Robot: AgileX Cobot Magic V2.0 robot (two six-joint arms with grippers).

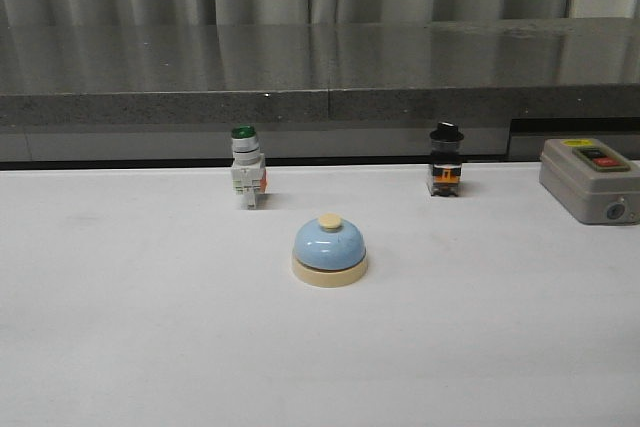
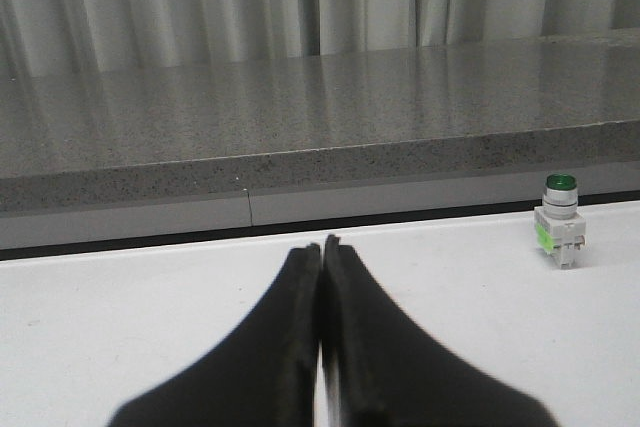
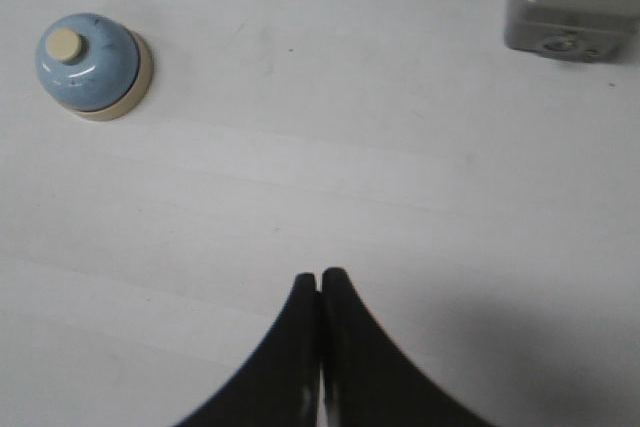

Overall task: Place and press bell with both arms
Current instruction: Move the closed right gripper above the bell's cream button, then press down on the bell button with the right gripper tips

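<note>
The small light-blue dome-shaped desk bell with its cream round base and cream button [image 1: 330, 251] sits upright on the white table [image 1: 120, 327], mid-table, in front of the green-capped white push-button switch [image 1: 246, 167] and the black-capped switch [image 1: 446, 160], with the grey box with red and black buttons [image 1: 590, 179] off to the right.

It looks rigid and light, and that glossy dome is probably slippery, so the cream base rim is likely the safer hold; the button wants only a gentle tap.

The left gripper [image 2: 322, 247] has its 2 black fingers pressed together, holding nothing, pointing toward the grey stone ledge [image 2: 300, 127]. The right gripper [image 3: 319, 279] is likewise pressed together and empty, well apart from the bell.
</note>
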